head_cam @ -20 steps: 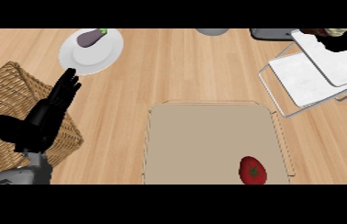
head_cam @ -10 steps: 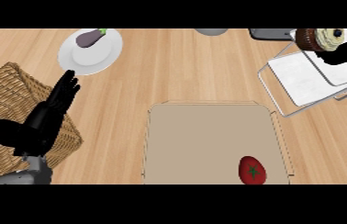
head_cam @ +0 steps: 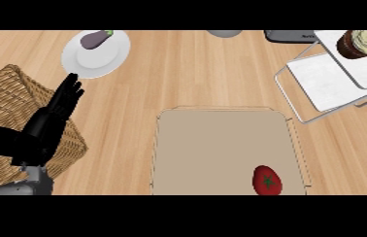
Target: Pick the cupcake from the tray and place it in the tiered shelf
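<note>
Sitting on the upper level of the tiered shelf [head_cam: 323, 80], at the counter's far right corner, the cupcake [head_cam: 354, 43] is cut by the view's edge. No writing is readable anywhere. Over the wicker basket [head_cam: 25, 105] at the left edge, the left hand [head_cam: 50, 119] rests with straight, spread fingers. The tray [head_cam: 215, 148] holds a tomato [head_cam: 267, 180] in its near right corner, with much bare room beside it.

The wooden surface [head_cam: 193, 71] held one beige tray [head_cam: 215, 148] with one red tomato [head_cam: 267, 180] on it. There was one white plate [head_cam: 97, 56] carrying one eggplant [head_cam: 95, 39], one wicker basket [head_cam: 28, 119], one white tiered shelf [head_cam: 323, 80] and one cupcake [head_cam: 353, 44]. One robot hand [head_cam: 54, 114] showed at the left. Two grey objects were cut off at the top edge.
</note>
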Action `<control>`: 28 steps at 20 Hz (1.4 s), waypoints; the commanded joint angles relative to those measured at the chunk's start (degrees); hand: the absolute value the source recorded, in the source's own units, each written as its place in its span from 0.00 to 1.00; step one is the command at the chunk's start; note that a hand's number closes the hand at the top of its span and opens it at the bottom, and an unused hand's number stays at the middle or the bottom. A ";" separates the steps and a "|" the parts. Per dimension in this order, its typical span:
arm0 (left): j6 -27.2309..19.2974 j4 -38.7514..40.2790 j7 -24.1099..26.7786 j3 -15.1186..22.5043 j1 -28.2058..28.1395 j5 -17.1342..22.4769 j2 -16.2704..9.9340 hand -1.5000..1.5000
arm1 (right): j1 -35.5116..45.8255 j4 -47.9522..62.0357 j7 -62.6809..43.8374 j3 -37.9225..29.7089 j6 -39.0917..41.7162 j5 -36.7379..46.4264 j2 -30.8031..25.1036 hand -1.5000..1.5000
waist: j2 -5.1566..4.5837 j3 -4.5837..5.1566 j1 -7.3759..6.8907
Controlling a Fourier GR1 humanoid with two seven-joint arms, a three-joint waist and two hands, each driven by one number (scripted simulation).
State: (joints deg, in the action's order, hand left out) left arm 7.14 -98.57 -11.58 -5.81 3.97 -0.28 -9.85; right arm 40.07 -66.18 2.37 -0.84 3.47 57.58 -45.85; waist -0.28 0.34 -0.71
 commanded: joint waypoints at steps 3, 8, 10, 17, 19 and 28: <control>1.35 -0.19 -0.09 -1.18 -0.39 1.08 -1.20 0.50 | 1.25 6.22 -4.82 -1.58 2.02 3.97 -1.64 0.00 | 0.13 -0.33 -0.04; -0.53 -0.08 0.04 1.09 -0.53 -1.12 1.33 0.50 | 7.40 4.71 -3.96 -6.58 2.64 -0.53 -0.87 0.00 | 0.23 -0.34 0.27; -1.41 0.65 -0.61 0.50 0.92 -1.47 1.23 0.50 | 8.85 2.33 -6.60 -8.31 2.47 -3.63 2.89 0.00 | 0.29 -0.34 0.54; -1.24 1.59 -0.12 0.41 1.23 -1.62 1.20 0.50 | 18.08 -1.22 -15.50 -17.30 8.59 -12.57 2.94 0.00 | 0.44 -0.29 0.66; -0.14 -0.44 -0.42 -1.11 -1.65 0.01 0.17 0.50 | 16.86 -3.58 -16.93 -22.52 11.54 -17.39 0.84 0.00 | 0.81 -0.32 1.26; 0.03 0.28 3.37 -0.44 -4.01 -1.12 0.89 0.50 | 22.30 7.93 -28.32 -42.86 19.68 -31.36 -10.42 0.00 | 0.63 -0.35 1.43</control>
State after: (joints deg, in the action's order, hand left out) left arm 7.56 -97.80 -9.40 -6.91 1.36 -0.50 -9.62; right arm 60.65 -62.64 -22.15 -36.95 18.74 31.06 -50.62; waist 0.46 0.00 0.94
